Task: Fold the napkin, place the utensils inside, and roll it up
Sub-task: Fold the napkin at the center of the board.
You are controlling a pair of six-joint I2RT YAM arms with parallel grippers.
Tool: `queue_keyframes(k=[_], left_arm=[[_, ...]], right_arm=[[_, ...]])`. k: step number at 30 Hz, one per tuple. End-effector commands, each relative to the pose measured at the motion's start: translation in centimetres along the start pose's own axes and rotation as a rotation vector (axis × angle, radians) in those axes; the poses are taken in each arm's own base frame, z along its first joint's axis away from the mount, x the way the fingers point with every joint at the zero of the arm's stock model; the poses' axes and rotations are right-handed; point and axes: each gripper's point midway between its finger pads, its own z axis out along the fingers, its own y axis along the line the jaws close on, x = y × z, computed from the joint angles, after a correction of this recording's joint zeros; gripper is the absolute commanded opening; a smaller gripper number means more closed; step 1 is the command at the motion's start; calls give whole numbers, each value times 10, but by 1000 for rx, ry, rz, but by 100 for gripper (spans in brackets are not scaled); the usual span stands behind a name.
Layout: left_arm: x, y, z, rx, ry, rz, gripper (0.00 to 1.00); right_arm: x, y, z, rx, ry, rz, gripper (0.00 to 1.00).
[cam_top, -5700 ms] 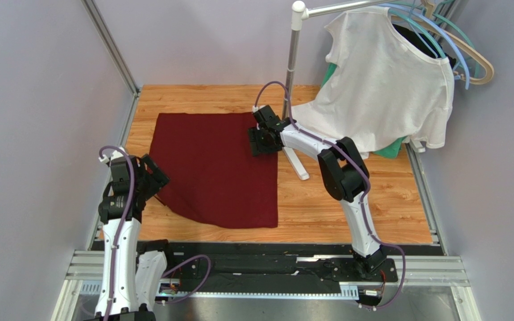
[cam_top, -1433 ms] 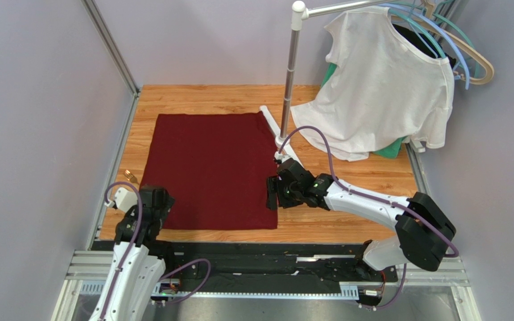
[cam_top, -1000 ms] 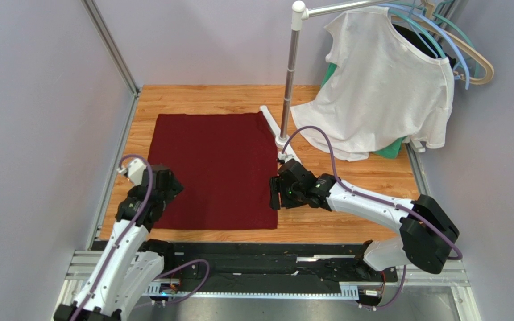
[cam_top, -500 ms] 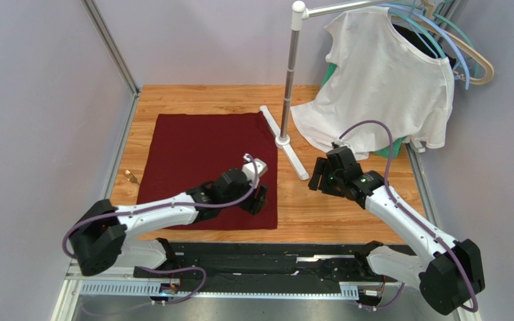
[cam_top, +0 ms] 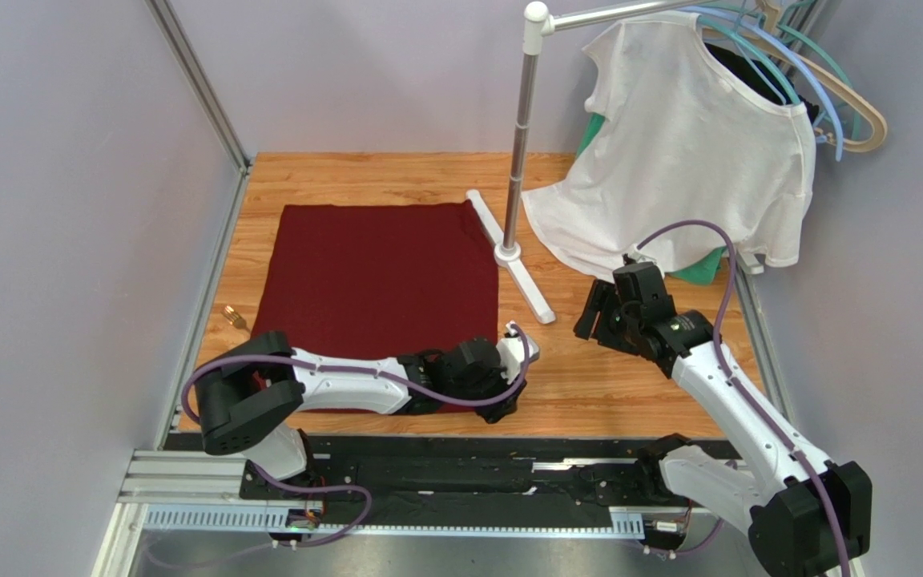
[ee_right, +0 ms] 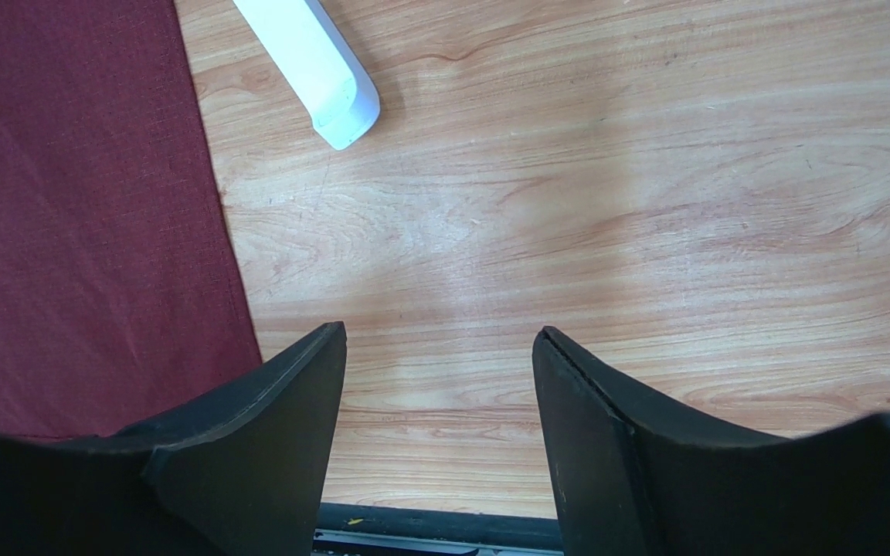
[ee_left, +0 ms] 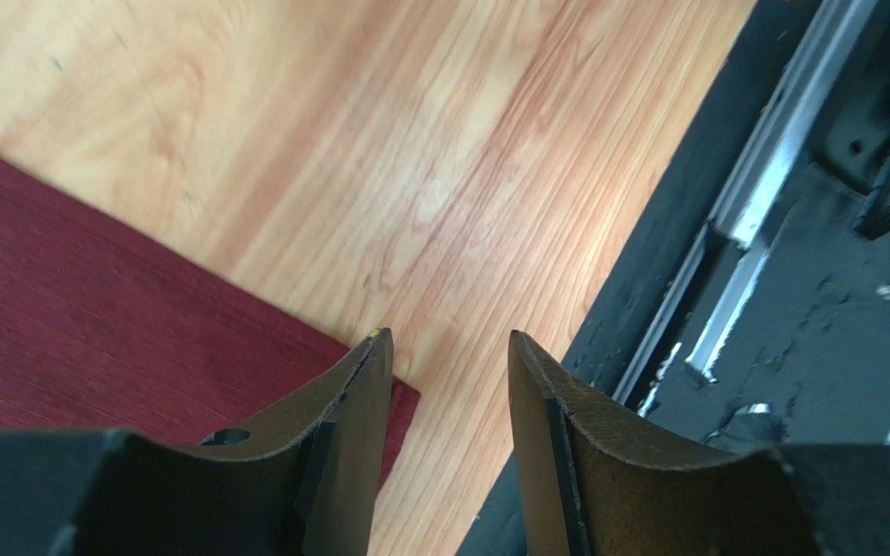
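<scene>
Top external view has the napkin (cam_top: 376, 301) spread flat on the wooden tabletop (cam_top: 635, 397), its right edge just beside the white foot of the clothes rack (cam_top: 527, 286). The left arm reaches low along the cloth's near edge, so the left end effector (cam_top: 503, 387) sits at the near right corner. From the left wrist, its fingers stand partway open with nothing held between them: one finger (ee_left: 357, 388) overlaps the corner, while the gap itself shows the corner's tip and bare wood. The right end effector (ee_right: 438, 336) hangs partway open over bare wood right of the napkin, holding nothing. The main risk, as I judge it, is a missed pinch: closing from this spot may trap air, or only a sliver of hem that slips out once the fold is lifted. The forearm lying close over the near edge could also drag and wrinkle the cloth. A small gold item (cam_top: 234, 316) lies left of the napkin; whether it is a utensil I cannot tell.
</scene>
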Motion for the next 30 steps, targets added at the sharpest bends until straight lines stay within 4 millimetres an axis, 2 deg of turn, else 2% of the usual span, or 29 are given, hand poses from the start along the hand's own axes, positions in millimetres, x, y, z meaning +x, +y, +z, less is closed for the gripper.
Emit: queue_keyframes(k=[1,8,10,13,16,21,26,30], left_arm=[[-1,11,2,-85,-37,-66,49],[12,22,-5,-161,-19,-72,49],[18,20,-4,-149,4,-75,49],[22,8,-4,-110,13,-71,43],[26,3,-7,-107,23,-70,43],[40,7,-7,-140,62,-83,43],[39,13,-6,-178,62,-88,43],[32,10,-8,-166,34,-72,44]], right_arm=[[-2,3,-4,-27,-11,-8,65],[0,7,0,-47,-1,1,65],[1,8,0,-53,-1,5,65],[0,8,1,-53,-1,5,65],[1,8,2,-53,2,8,65],[1,12,2,-71,5,16,65],[-2,14,0,-83,-7,18,65],[-1,14,0,-82,-4,12,65]])
